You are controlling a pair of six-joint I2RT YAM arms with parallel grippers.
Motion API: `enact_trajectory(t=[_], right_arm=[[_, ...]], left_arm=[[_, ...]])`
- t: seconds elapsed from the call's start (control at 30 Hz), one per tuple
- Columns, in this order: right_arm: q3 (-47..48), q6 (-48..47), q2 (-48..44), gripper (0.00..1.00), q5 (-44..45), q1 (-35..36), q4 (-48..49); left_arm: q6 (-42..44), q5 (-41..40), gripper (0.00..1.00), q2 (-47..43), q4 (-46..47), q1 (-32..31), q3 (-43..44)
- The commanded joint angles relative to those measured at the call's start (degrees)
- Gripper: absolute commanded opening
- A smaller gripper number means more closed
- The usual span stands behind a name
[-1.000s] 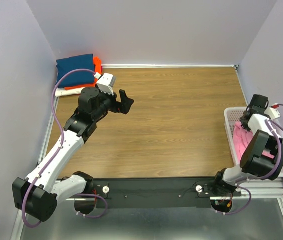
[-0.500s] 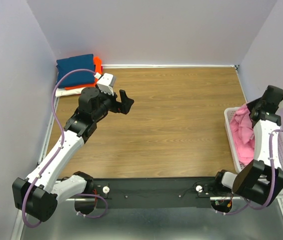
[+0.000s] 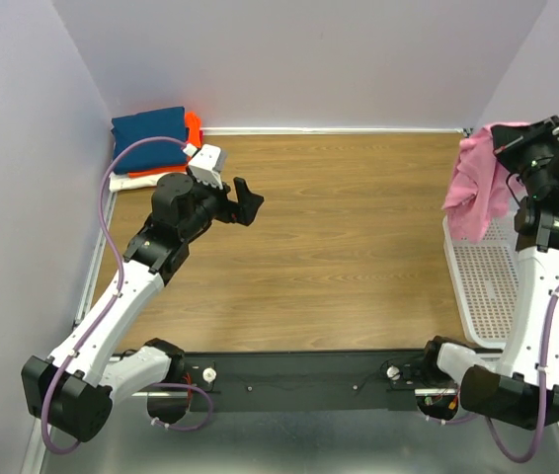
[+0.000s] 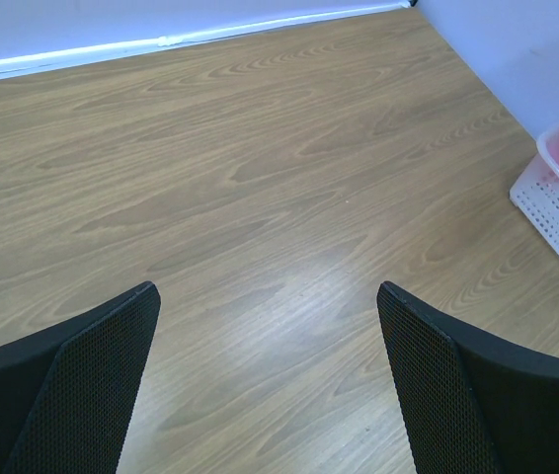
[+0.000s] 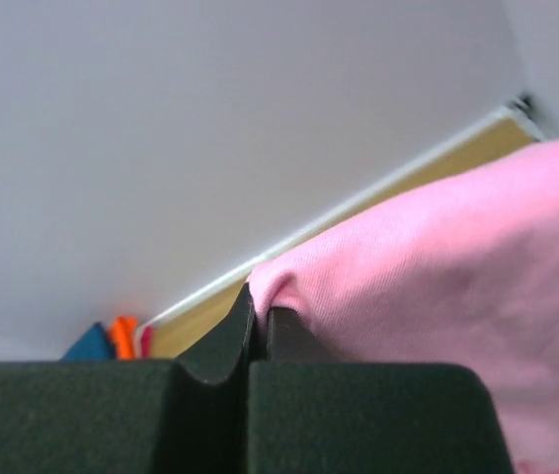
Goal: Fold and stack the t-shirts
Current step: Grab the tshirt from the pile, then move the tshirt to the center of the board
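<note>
Pale lilac walls (image 3: 309, 59), wood-grain table (image 3: 359, 257). R gripper (image 5: 258, 318) is up high at the far right, jaws pinched tight on a fold of the pink t-shirt (image 3: 472, 193). Wrist cam shows cloth bunched right at the tips, only a small bite taken. Rest of the shirt hangs below and inboard of the gripper as a crumpled bundle. Its lower end dangles over the far corner of the white mesh basket (image 3: 502, 296) at the table's right edge; can't tell if it touches the rim. Handling, my guess: v. light, soft, limp cloth w/ no shape of its own. It will sag and twist, and while prob. not slippery, a pinch this small could slip w/ a jerk. Better holds for spreading would be the shoulder seams or both hem corners, one per gripper; which part is pinched now can't be told. L gripper (image 3: 250, 202) hovers over the table's left half, jaws wide apart, nothing in them, well apart from the pink shirt. Behind it in the far-left corner is the folded stack: navy t-shirt (image 3: 149, 133) on top, orange t-shirt (image 3: 194, 128) and white t-shirt (image 3: 133, 182) edges showing under it. Step in hand, I'd say: bringing the pink one out to the table to lay flat.
</note>
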Motion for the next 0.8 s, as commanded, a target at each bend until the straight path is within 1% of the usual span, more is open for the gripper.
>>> enact_trajectory(t=[0.0, 0.07, 0.17, 0.2, 0.27, 0.3, 0.33, 0.37, 0.4, 0.47, 0.5, 0.53, 0.6, 0.67, 0.7, 0.73, 0.77], right_arm=[[6.36, 3.02, -0.28, 0.0, -11.31, 2.5, 4.15], [7.94, 4.78, 0.51, 0.0, -12.72, 4.34, 5.2], [8.74, 5.58, 1.74, 0.0, -12.82, 9.43, 6.88], [8.91, 5.58, 2.18, 0.0, -12.03, 12.75, 7.4], [9.27, 5.23, 4.28, 0.0, -10.8, 16.72, 7.93], [9.79, 4.88, 5.25, 0.0, -9.05, 21.35, 7.93], [10.06, 4.27, 6.13, 0.0, -7.73, 23.92, 7.93], [10.15, 3.04, 6.92, 0.0, -6.15, 29.34, 7.93], [10.41, 2.42, 8.67, 0.0, -2.57, 32.18, 7.93], [10.5, 0.93, 10.53, 0.0, 0.44, 37.28, 7.93], [10.67, 0.49, 12.62, 0.0, 2.54, 41.75, 7.93], [10.85, 0.05, 13.86, 0.0, 3.35, 44.14, 7.93], [10.33, -0.57, 15.54, 0.0, 4.41, 47.4, 7.67], [7.27, -0.75, 16.51, 0.0, 7.56, 47.42, 7.32], [5.94, -1.44, 16.34, 0.01, 10.19, 47.42, 6.1], [4.8, -2.15, 16.25, 0.01, 16.3, 47.33, 5.31], [2.7, -2.85, 16.08, 0.01, 18.89, 47.15, 4.6]], left_arm=[[0.87, -1.31, 0.98, -1.35, 0.1, 0.08, -0.03], [0.87, -1.4, 0.98, -1.35, 0.02, 0.17, -0.03], [0.96, -1.93, 0.98, -1.7, -0.16, 0.35, -0.03], [0.96, -2.19, 0.98, -1.52, -0.25, 0.35, -0.03], [0.96, -2.37, 0.98, -1.61, -0.25, 0.43, -0.12], [0.96, -2.54, 0.98, -1.7, -0.25, 0.43, -0.03], [0.96, -2.72, 0.98, -1.61, -0.42, 0.43, -0.03], [0.96, -3.16, 0.98, -1.61, -0.42, 0.52, -0.03], [0.96, -3.51, 0.98, -1.61, -0.51, 0.52, -0.03], [0.87, -4.91, 0.98, -1.61, -0.69, 0.7, 0.06], [0.87, -5.44, 0.98, -1.7, -0.86, 0.78, 0.06], [0.79, -6.05, 0.98, -1.7, -1.04, 0.79, -0.03], [0.7, -7.28, 0.98, -1.44, -1.13, 0.87, 0.06], [0.61, -7.73, 0.98, -0.91, -1.48, 0.96, 0.15], [0.52, -7.73, 0.98, -0.73, -1.48, 0.96, 0.23], [0.43, -7.82, 0.98, -0.64, -1.74, 1.05, 0.23], [0.35, -7.91, 0.98, -0.56, -1.74, 1.05, 0.15]])
